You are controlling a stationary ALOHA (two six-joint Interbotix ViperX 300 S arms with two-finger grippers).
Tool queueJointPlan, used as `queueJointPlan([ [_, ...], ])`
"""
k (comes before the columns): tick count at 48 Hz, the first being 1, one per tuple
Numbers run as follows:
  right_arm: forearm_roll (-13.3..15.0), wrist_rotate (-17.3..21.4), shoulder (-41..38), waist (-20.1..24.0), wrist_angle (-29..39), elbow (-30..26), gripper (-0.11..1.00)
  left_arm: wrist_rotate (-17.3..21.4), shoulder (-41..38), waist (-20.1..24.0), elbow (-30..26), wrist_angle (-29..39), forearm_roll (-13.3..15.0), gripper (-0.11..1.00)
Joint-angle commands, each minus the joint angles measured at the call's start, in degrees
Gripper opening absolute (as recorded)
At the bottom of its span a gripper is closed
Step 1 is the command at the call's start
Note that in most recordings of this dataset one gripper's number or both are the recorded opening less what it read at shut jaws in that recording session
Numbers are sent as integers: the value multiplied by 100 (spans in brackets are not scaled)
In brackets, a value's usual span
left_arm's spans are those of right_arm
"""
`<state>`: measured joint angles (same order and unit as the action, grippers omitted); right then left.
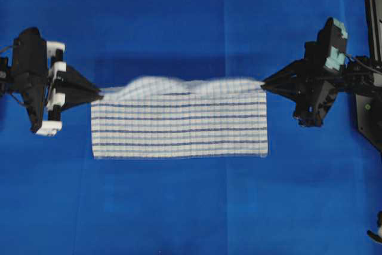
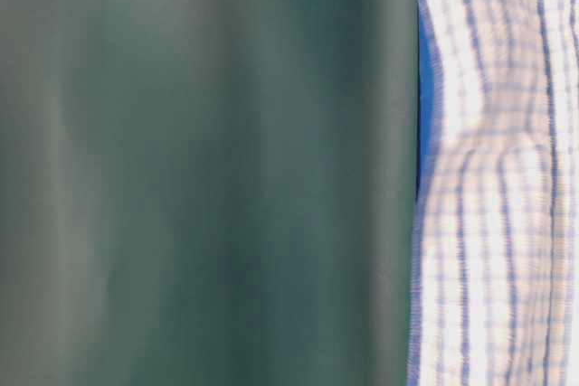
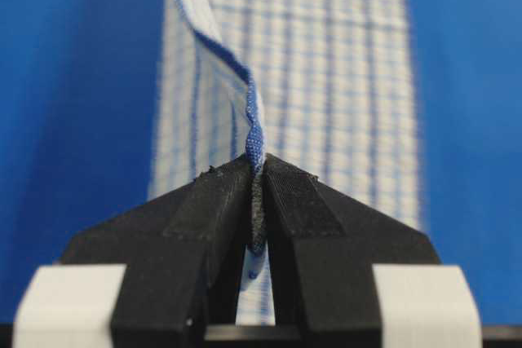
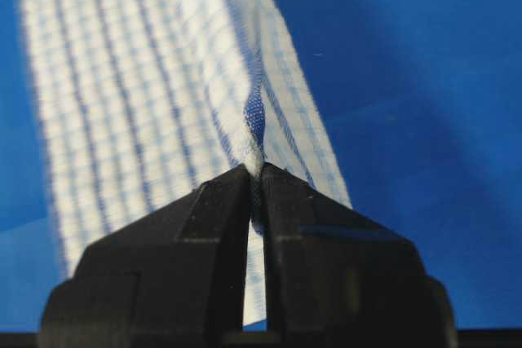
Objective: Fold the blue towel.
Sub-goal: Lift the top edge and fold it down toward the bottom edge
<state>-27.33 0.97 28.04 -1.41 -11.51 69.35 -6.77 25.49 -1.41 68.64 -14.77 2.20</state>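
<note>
Blue cloth covers the desk (image 1: 191, 207) seen from above. At its middle lies the blue towel (image 1: 179, 129), white with blue stripes, already lying as a wide low rectangle. Its far edge is lifted and blurred, stretched between two arms. The left pincer (image 1: 98, 94) is clenched on the far left corner, the right pincer (image 1: 264, 83) clenched on the far right corner. One fold looks partly made; laying this raised edge down and letting go seem to remain.
</note>
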Motion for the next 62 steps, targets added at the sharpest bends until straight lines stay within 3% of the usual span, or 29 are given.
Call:
queueJointPlan([
  [1, -35, 0, 105, 141, -26, -18, 6, -9, 9, -123, -53, -62, 18, 5],
  [19, -158, -9, -97, 492, -26, -26, 6, -18, -220, -431, -18, -97, 18, 5],
  [45, -1090, -9, -1248, 1670, -167, -369, 6, -35, -1248, -1063, -220, -483, 26, 6],
  [56, -1187, -9, -1529, 1749, -123, -431, 6, -35, -1503, -1063, -290, -475, 26, 8],
  [62, -1195, -9, -1538, 1749, -79, -439, 6, -123, -1591, -1072, -360, -483, 53, 17],
])
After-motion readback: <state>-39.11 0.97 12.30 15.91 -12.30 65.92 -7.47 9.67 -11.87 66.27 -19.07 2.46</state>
